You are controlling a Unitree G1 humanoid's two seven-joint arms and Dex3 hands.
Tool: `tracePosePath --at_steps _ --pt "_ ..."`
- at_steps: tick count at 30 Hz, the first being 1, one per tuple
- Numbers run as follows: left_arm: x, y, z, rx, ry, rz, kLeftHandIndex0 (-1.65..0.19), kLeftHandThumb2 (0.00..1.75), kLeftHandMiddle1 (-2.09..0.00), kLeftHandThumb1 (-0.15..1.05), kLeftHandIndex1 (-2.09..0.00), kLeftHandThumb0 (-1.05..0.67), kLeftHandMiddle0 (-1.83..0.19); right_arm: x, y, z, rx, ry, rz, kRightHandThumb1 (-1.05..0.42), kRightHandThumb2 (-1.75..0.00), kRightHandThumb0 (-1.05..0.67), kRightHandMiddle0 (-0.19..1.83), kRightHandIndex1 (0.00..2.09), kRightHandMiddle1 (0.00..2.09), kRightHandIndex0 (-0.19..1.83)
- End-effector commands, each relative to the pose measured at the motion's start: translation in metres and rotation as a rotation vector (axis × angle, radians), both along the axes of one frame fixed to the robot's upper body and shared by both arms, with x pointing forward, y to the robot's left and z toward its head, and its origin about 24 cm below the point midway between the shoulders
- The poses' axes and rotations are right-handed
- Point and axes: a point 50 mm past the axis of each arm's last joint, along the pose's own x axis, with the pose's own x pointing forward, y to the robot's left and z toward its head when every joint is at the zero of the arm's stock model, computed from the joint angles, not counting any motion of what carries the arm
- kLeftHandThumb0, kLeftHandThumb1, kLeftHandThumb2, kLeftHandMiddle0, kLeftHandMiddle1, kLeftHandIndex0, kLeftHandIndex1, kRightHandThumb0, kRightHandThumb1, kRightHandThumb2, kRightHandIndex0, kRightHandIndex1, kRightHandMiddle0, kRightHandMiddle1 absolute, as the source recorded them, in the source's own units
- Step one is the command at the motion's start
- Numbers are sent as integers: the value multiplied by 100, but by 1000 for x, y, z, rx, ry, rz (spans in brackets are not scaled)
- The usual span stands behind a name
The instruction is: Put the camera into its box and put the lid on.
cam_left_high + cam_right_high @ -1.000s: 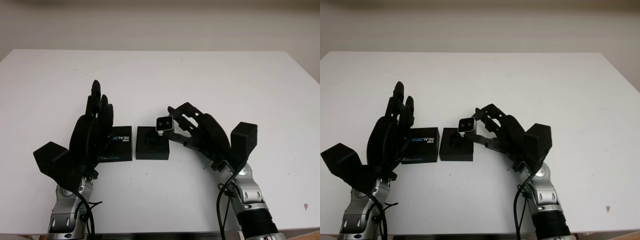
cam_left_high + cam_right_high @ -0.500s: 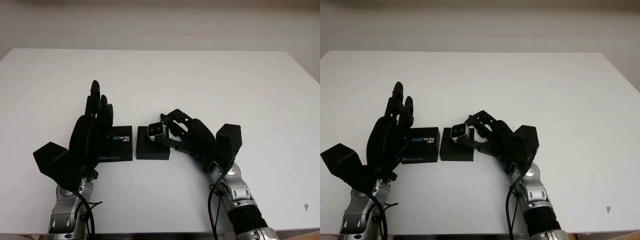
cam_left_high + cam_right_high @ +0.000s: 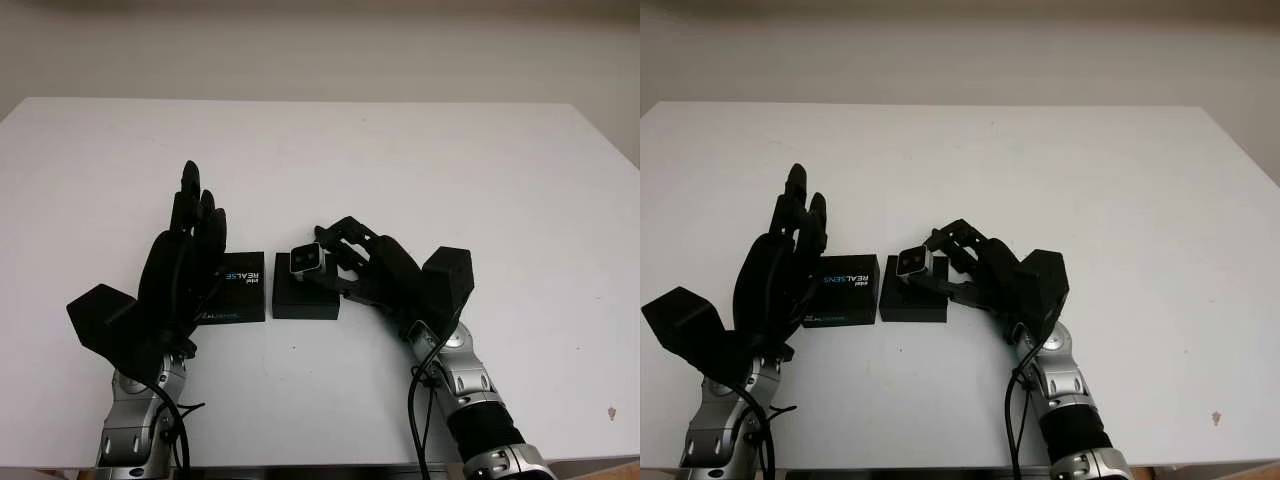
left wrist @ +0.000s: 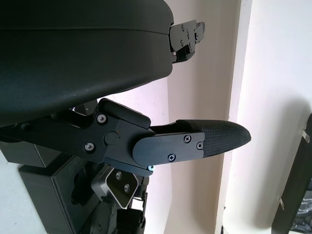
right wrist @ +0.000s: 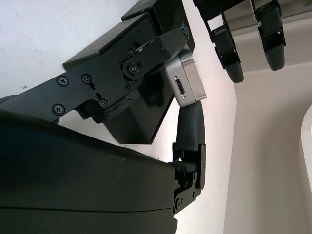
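A small silver camera (image 3: 304, 260) with two dark lenses is pinched in my right hand (image 3: 340, 262), just above the middle of the open black box (image 3: 306, 292). In the right wrist view the camera (image 5: 186, 82) shows its port side between my fingertips, over the box (image 5: 141, 112). The black lid (image 3: 233, 289), printed with white and blue lettering, lies flat on the table just left of the box. My left hand (image 3: 190, 255) stands upright and open beside the lid, its fingers partly covering the lid's left edge.
The white table (image 3: 420, 160) stretches wide behind and to both sides of the box. Its far edge meets a pale wall. A small dark speck (image 3: 611, 411) marks the table near the front right corner.
My right hand has carried the camera leftward and down, from beside the box's right rim to just above its middle. The left hand and the lid have not moved.
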Motion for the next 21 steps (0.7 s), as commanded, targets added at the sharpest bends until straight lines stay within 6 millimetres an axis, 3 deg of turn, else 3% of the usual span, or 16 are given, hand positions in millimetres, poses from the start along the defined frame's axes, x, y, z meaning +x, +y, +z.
tracePosePath --at_steps 1,21 --pt "-1 0 1 5 -9 -2 19 51 0 105 0 -76 19 0 4 -1 -4 1 12 -89 -5 -42 34 6 178 22" --pt "-2 -2 -1 -10 -6 2 19 51 0 105 0 -75 19 -4 5 1 -90 -70 20 -89 -5 -40 32 6 175 22"
